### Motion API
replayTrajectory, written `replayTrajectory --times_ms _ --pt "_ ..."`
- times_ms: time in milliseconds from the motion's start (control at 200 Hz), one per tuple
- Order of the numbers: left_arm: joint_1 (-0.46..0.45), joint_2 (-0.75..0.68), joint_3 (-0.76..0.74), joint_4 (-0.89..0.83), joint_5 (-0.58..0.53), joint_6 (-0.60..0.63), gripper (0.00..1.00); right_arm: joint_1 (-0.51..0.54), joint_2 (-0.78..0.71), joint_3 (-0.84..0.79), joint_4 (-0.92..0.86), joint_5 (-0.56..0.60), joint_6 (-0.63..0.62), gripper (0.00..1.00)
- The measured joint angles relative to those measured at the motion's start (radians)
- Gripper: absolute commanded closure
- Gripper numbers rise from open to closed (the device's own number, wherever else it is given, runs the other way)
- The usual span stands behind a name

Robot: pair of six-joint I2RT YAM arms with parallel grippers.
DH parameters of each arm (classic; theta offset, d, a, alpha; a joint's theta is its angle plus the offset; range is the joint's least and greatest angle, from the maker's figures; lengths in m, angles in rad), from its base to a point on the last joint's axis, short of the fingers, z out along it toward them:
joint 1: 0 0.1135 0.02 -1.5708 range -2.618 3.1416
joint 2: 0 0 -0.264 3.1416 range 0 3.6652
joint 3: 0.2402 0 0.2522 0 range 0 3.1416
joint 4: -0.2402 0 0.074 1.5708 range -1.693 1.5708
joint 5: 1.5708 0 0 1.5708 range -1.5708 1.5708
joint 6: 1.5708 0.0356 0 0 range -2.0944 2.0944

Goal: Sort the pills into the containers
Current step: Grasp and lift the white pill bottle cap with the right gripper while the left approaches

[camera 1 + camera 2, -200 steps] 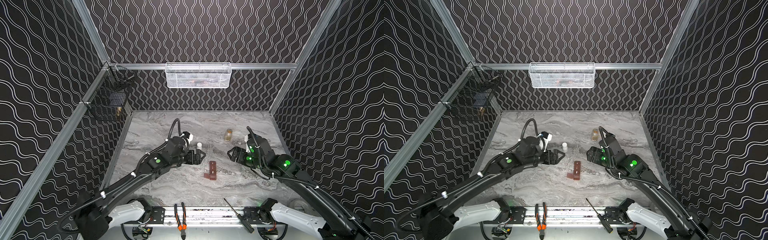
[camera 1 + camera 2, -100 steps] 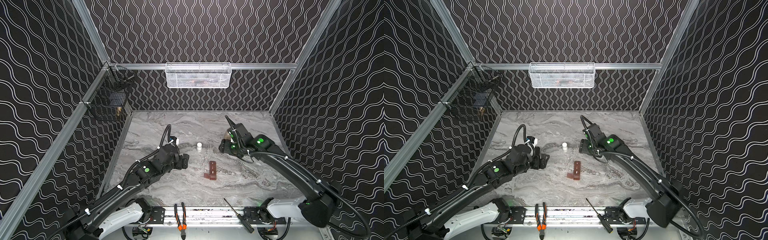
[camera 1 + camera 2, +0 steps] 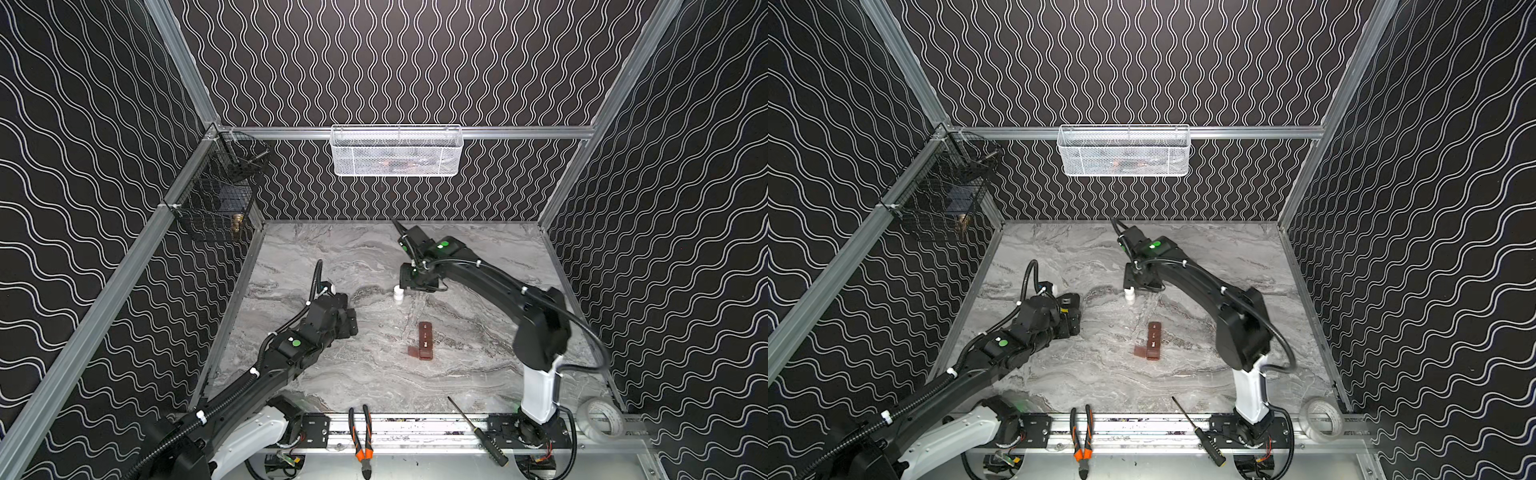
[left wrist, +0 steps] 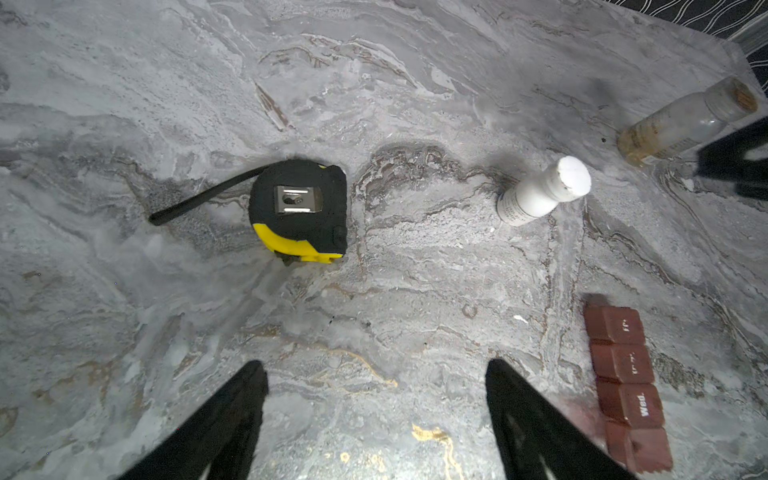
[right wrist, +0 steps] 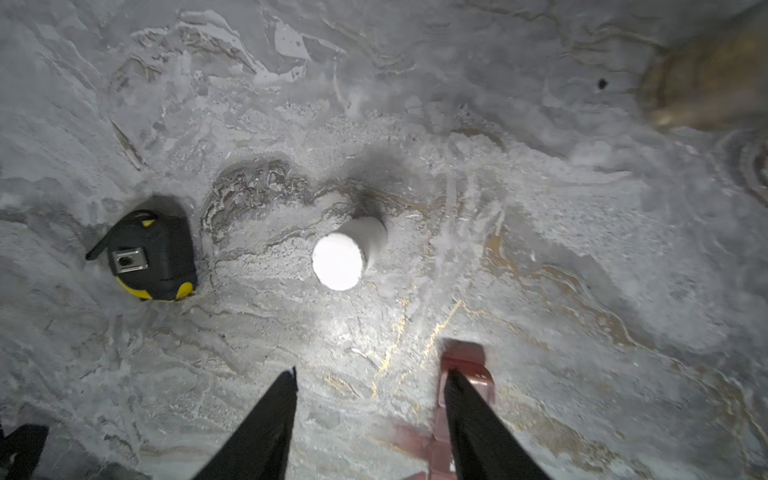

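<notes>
The containers [image 3: 424, 341] [image 3: 1152, 341] lie mid-table as a reddish-brown strip of joined lidded compartments, with the nearest lid flipped open to the side. They also show in the left wrist view [image 4: 625, 386] and behind a finger in the right wrist view [image 5: 465, 365]. A small white bottle [image 3: 398, 294] [image 4: 540, 191] [image 5: 345, 253] stands behind them. My right gripper [image 3: 415, 286] [image 5: 370, 374] hangs just beside that bottle, pointing down, open and holding nothing. My left gripper [image 3: 351, 322] [image 4: 374, 370] is open over bare table, left of the strip. No loose pills show.
A black-and-yellow tape measure [image 4: 299, 208] [image 5: 149, 257] lies left of the white bottle. A clear amber-tinted bottle [image 4: 681, 124] lies further right. Pliers [image 3: 360, 436], a screwdriver [image 3: 478, 432] and a tape roll [image 3: 600, 419] sit at the front rail. Wire baskets [image 3: 397, 151] [image 3: 216, 203] hang on the walls.
My right arm has swung from the right side toward the back middle, ending over the white bottle, with its jaws narrowing. My left arm has drawn back to the left.
</notes>
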Motion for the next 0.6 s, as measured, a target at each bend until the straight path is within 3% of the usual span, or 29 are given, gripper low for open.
replayTrajectory --times_ms 596 --pt "0.010 -0.017 -0.077 0.066 0.061 -0.039 0.12 0.024 0.290 0.323 -0.127 0.005 -0.003 0.44"
